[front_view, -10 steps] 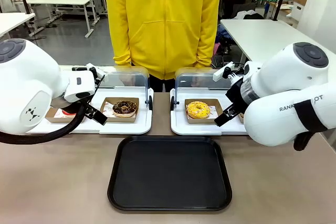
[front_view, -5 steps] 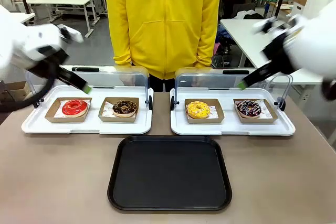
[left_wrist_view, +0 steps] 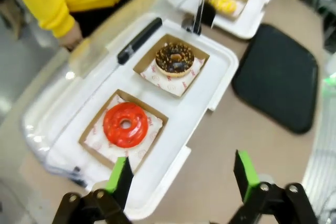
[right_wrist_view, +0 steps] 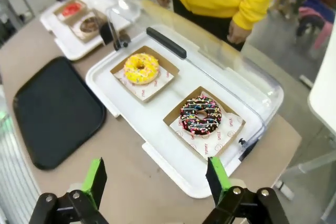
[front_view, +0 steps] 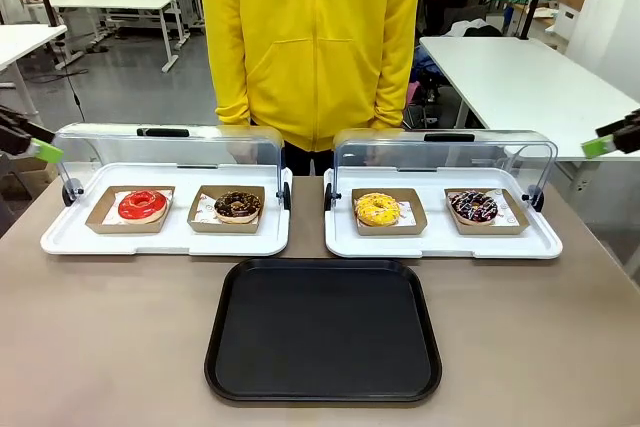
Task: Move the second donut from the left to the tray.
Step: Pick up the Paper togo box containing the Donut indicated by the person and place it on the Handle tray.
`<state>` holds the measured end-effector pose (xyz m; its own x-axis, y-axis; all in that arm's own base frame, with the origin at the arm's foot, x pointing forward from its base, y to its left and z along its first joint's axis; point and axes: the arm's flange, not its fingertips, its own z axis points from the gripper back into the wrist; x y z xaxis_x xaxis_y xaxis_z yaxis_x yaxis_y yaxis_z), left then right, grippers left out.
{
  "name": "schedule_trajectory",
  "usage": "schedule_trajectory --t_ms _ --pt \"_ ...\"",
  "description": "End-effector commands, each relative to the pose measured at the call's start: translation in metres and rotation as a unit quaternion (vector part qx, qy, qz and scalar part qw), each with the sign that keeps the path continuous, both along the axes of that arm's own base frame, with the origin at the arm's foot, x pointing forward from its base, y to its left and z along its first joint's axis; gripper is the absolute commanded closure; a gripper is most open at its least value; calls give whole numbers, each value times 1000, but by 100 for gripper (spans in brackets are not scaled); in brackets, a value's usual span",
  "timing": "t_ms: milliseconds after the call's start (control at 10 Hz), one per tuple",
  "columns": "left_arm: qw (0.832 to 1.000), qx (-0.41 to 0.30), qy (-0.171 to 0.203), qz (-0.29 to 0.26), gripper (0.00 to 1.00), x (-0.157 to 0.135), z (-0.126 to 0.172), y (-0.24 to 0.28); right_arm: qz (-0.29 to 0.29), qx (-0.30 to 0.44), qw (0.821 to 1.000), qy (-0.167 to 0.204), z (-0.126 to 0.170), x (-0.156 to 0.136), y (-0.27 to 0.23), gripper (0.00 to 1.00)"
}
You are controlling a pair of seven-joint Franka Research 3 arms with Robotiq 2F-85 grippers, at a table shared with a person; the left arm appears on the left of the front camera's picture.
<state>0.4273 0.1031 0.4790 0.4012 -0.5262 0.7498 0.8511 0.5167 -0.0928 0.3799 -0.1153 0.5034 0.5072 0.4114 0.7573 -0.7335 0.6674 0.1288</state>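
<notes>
- Left wrist view: left pincer hangs high over a white tray, released, holding nothing.
- Right wrist view: right pincer spread wide, empty.
- Front view: chocolate crumb donut sits in its cardboard tray, apart from the black tray.

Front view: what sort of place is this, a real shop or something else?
Likely a lab or workshop staged as a donut counter. Plain white work tables stand behind the person, and lidded white trays of donuts sit by a black tray.
</notes>
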Motion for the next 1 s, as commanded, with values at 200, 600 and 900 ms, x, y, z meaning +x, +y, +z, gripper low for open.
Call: schedule_trajectory --t_ms 200,600,900 --pt "994 -96 -30 -45 0 24 -34 58 57 66 995 -47 -27 1 -31 0" --pt "989 -126 -60 -52 0 25 -37 65 60 111 989 -75 -26 -2 -39 0" --pt "991 -118 -48 -49 0 25 -39 64 53 117 990 -62 -30 -5 -36 0"
